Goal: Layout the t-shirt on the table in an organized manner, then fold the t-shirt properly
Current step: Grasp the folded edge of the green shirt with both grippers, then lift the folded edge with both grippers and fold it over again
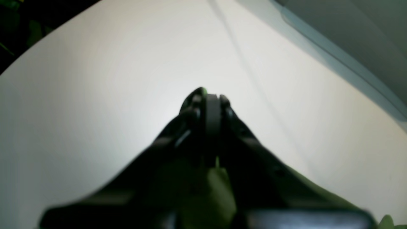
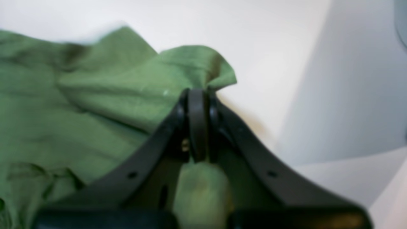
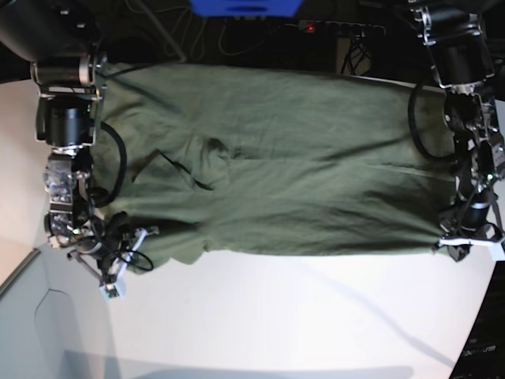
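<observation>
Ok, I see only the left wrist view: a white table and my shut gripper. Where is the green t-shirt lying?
Observer: The olive green cotton t-shirt lies spread wide across the smooth white table, reaching from one arm to the other.
Operator: And what does the right gripper do?
Observer: The right gripper is shut on a raised fold of cloth at the shirt's edge.
</observation>
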{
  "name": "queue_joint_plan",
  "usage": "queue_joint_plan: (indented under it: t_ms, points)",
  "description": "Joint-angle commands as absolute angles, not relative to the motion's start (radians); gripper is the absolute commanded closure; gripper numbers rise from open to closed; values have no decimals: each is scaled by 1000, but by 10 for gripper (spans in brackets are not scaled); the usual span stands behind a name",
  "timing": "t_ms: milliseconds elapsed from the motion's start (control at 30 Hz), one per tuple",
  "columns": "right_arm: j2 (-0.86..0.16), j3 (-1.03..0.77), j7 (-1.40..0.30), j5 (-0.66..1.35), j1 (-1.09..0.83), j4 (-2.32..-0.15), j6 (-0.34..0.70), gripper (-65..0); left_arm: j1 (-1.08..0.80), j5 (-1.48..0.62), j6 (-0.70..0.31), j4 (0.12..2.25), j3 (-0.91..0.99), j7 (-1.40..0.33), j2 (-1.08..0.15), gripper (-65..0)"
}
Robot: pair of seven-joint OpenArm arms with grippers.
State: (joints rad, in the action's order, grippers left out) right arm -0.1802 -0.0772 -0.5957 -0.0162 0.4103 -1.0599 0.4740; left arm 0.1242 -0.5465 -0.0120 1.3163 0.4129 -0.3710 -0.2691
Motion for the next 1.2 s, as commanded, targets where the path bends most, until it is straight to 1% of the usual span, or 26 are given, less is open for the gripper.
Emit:
queue_joint_plan:
  t_ms: [0,133,233,400,533,700,867,1000,1167]
  points:
    - [-189,-82,-573,-5,435,-1101,470,0,140,-550,-18,1333,417,-348,-288,0]
    - [-185,-82,-570,-5,363,-1242,470,0,142,-550,-18,1331,417,-348,-288,0]
    - [-170,-82,-536,-5,292,-1356,470,0,142,-550,-21,1316,417,-348,-288,0]
    - [-163,-82,-526,-5,130,-1567,470,0,139,-550,-24,1262,424,-343,-288,0]
    - [-159,-84,-526,-5,-4,-1742,469,0,131,-552,-25,1273,426,-340,-288,0]
    - [-148,-84,-526,-7,-139,-1896,469,0,111,-561,-25,1274,427,-338,-308,0]
    - [-148,-84,-526,-7,-228,-1940,469,0,81,-562,-25,1276,427,-338,-309,0]
    - [-148,-113,-521,-7,-285,-1940,469,0,19,-562,-25,1342,456,-338,-303,0]
    - [-117,-176,-414,-5,-374,-1939,469,0,-41,-562,-27,1395,510,-338,-298,0]
